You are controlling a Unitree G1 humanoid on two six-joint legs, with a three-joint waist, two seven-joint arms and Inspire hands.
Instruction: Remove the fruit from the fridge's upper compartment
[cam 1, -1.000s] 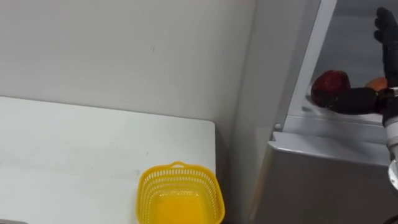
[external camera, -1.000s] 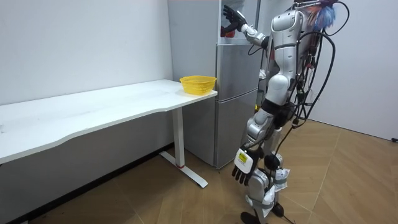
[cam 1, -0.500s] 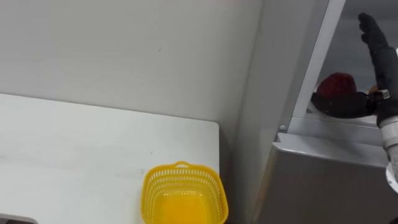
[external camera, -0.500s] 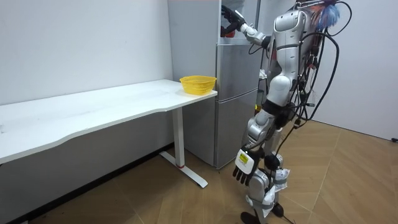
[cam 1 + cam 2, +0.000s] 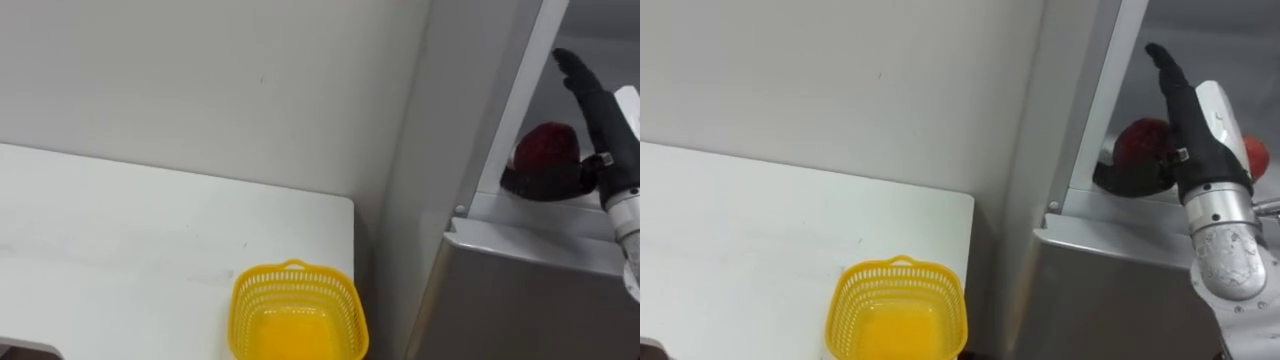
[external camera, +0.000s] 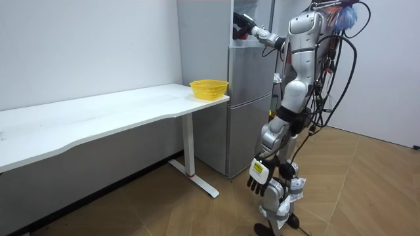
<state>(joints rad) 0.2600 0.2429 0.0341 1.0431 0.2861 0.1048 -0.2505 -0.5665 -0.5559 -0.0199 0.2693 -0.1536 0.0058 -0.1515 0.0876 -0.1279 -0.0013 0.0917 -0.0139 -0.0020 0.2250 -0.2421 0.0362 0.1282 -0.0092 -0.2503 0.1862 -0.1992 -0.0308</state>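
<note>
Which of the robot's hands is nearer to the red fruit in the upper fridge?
Right. The right hand is beside the red fruit in the fridge; the left hand hangs far below, at its side.

A basket (image 5: 297, 312) is set on the right end of the table (image 5: 120, 240), beside the fridge (image 5: 520, 290). A fruit (image 5: 545, 155) is kept in the upper compartment, with the right hand (image 5: 1200, 130) just right of it.

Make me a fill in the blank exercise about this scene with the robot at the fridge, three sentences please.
1. The yellow plastic mesh basket stands on the white ___.
2. The robot's right hand reaches into the grey fridge's upper compartment beside a dark ___ round fruit.
3. The robot's ___ hand hangs low beside its leg.
Missing words: table; red; left.
</note>
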